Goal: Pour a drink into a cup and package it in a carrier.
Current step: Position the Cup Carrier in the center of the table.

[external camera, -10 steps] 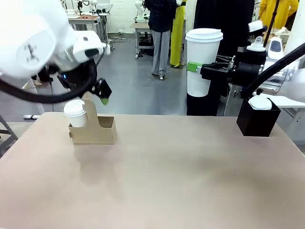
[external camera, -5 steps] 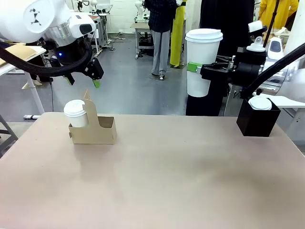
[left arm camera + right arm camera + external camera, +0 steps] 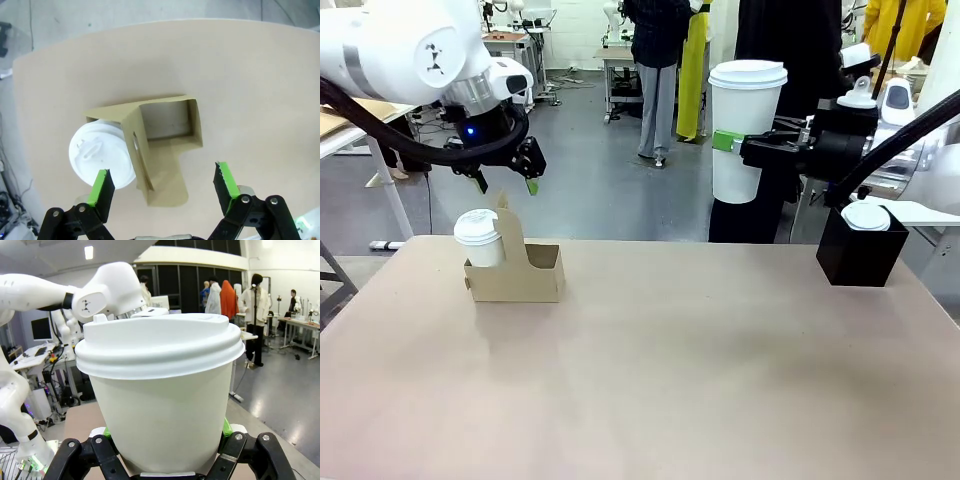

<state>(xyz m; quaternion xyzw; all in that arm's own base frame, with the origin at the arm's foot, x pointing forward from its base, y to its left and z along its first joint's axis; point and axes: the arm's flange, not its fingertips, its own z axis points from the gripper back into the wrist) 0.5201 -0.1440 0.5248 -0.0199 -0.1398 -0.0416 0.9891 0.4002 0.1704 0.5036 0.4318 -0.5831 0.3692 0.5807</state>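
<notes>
The brown cardboard carrier [image 3: 525,275] stands at the table's far left with a short white lidded cup [image 3: 478,238] in one slot; its other slot is empty. My left gripper [image 3: 507,186] hangs open just above its handle tab. The left wrist view looks straight down on the carrier [image 3: 165,186] and the short cup [image 3: 100,152], with the left gripper [image 3: 163,179] open and holding nothing. My right gripper [image 3: 735,142] is shut on the tall white cup [image 3: 745,130], lidded and held upright high at the far right. In the right wrist view, the right gripper [image 3: 165,440] clasps the cup [image 3: 160,390]. The drink is hidden.
A black box [image 3: 860,255] stands at the table's far right corner with a white lid [image 3: 867,215] on top. The tan table [image 3: 670,380] is bare across the middle and front. A person [image 3: 655,60] stands well beyond the far edge.
My left arm has swung and turned its wrist; its gripper rose from beside the handle tab, then came down a little above it, staying open. The right arm and cup have not moved.
</notes>
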